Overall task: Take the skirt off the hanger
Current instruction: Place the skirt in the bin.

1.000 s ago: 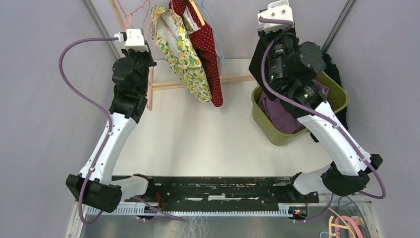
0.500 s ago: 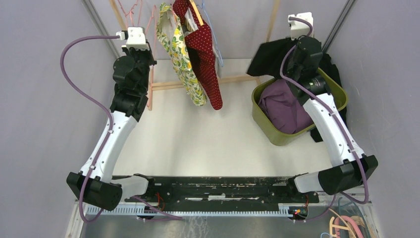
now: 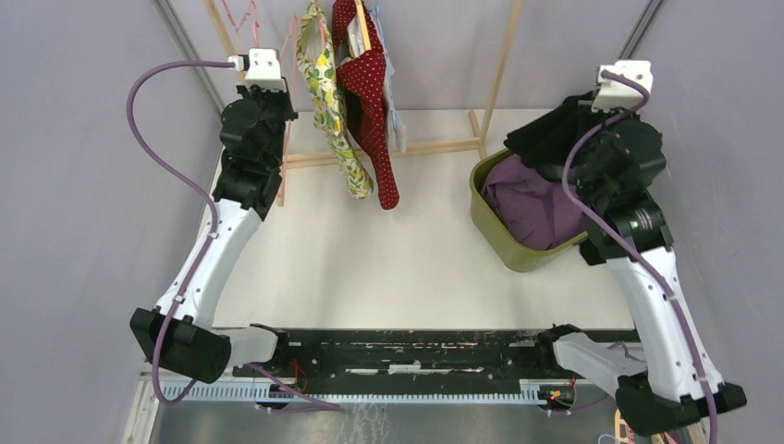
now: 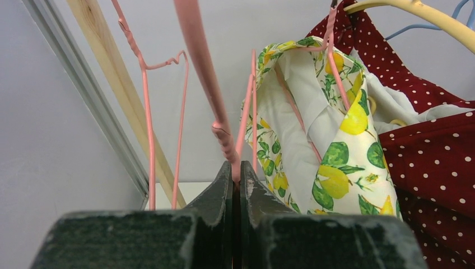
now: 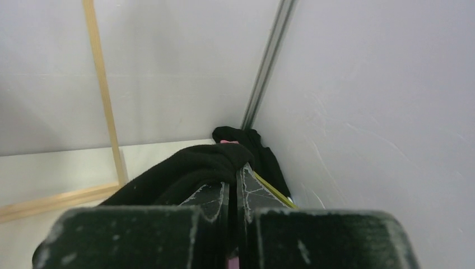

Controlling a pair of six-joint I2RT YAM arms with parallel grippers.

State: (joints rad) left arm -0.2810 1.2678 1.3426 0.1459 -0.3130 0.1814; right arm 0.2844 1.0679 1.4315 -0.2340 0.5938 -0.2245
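A black skirt [image 3: 545, 134] hangs from my right gripper [image 5: 235, 171], which is shut on a fold of it [image 5: 185, 168] above the far right side of the green bin [image 3: 490, 217]. My left gripper [image 4: 236, 171] is shut on the wire of a bare pink hanger [image 4: 201, 67] at the left end of the wooden rack [image 3: 434, 146]. Beside it hang a lemon-print garment [image 4: 336, 140] and a red polka-dot garment [image 4: 437, 145], both on hangers.
The green bin holds a purple cloth [image 3: 532, 199]. More black cloth [image 5: 263, 157] lies behind the bin's far rim by the right wall. Another pink hanger [image 4: 150, 112] hangs left of the one I hold. Grey walls close both sides.
My right arm has swung right and down with the black skirt, from above the bin's left side to its far right. The hanging garments have swung left. My left gripper kept its hold.
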